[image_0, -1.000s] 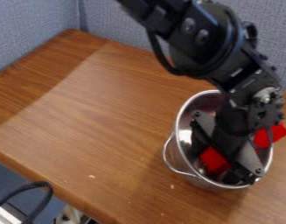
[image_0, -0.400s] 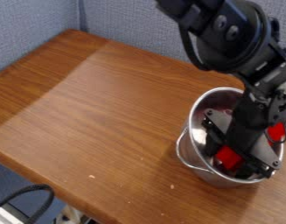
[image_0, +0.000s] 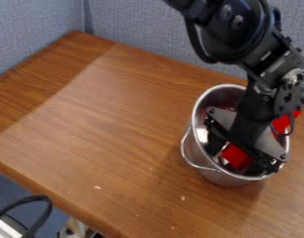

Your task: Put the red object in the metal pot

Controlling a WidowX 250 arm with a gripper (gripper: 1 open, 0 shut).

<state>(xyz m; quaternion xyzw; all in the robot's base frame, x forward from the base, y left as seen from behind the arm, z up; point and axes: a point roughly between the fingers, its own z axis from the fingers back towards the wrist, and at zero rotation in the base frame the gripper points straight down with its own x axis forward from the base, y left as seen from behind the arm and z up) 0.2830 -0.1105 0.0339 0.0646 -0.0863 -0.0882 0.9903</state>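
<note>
The metal pot (image_0: pixel 206 125) stands at the table's right side, shiny and round. My black gripper (image_0: pixel 255 149) reaches down into it from above, its jaws spread wide and open. A red piece (image_0: pixel 236 158) shows low inside the pot near its front wall, beside the black fingers. It looks like the red object lying in the pot, not clamped. Another red patch (image_0: pixel 288 124) shows by the pot's right rim. I cannot tell whether that patch is part of the gripper. The arm hides most of the pot's inside.
The wooden table (image_0: pixel 92 102) stretches to the left and front of the pot. Its front edge runs slantwise across the lower left, away from the pot, and a grey-blue wall stands behind. A dark cable lies below the table at the lower left.
The pot and the gripper inside it have shifted slightly up and back in the view. The jaws stayed wide open, with the red piece low in the pot.
</note>
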